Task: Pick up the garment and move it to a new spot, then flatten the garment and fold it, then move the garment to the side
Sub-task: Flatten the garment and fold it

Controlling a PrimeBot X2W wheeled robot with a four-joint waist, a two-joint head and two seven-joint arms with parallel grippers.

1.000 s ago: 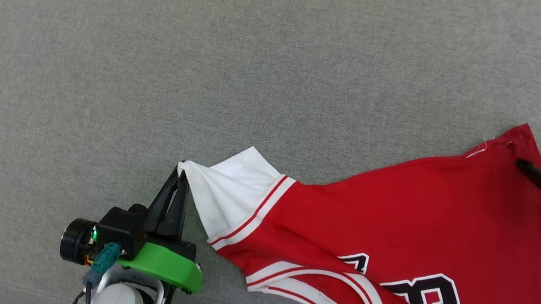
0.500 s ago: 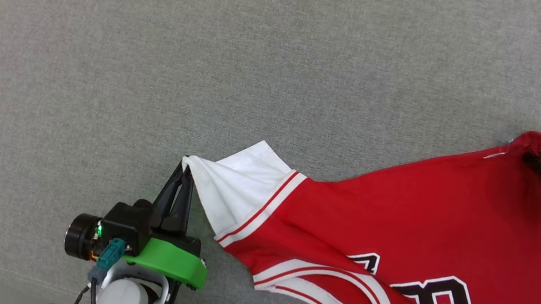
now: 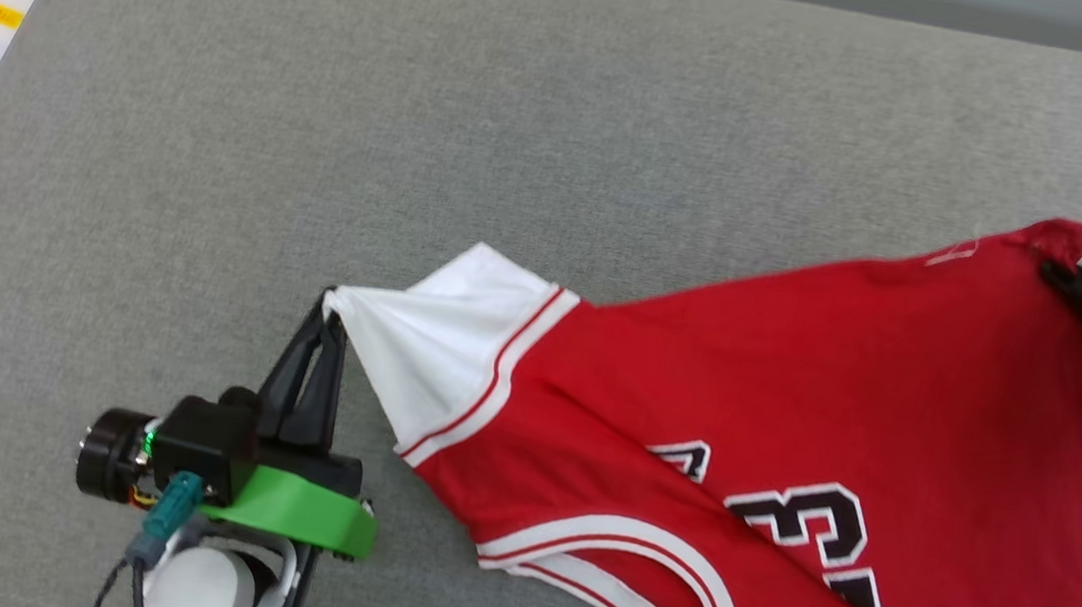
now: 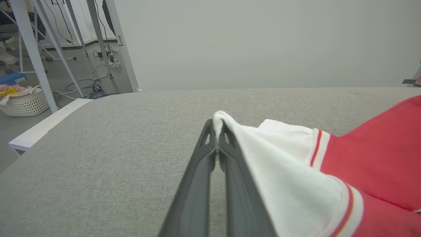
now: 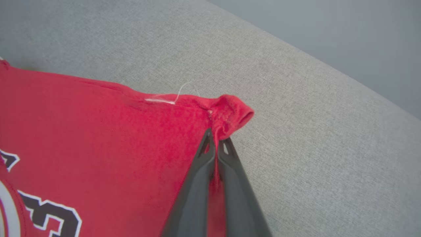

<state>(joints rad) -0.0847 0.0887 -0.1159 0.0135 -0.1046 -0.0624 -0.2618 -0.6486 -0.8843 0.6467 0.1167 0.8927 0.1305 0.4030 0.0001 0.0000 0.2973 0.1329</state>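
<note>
Garment (image 3: 793, 390), red jersey-style T-shirt with white short sleeves, striped trim and black white-outlined number print, lies on grey upholstered fabric surface (image 3: 418, 130), pulled out between both arms, print side up. Left gripper (image 3: 332, 304), two long dark fingers, clamped together on white sleeve tip (image 4: 223, 120) at shirt's left end. Right gripper (image 5: 215, 140) pinched tight on red hem corner (image 5: 232, 112) at right end, cloth bunched just past fingertips. White woven basket (image 4: 23, 102) sits on floor beyond surface.

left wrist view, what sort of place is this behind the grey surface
Probably a lab or workshop: bare metal frame legs, loose cables trailing across the floor, and a white basket of clothes beside the grey padded work surface.
</note>
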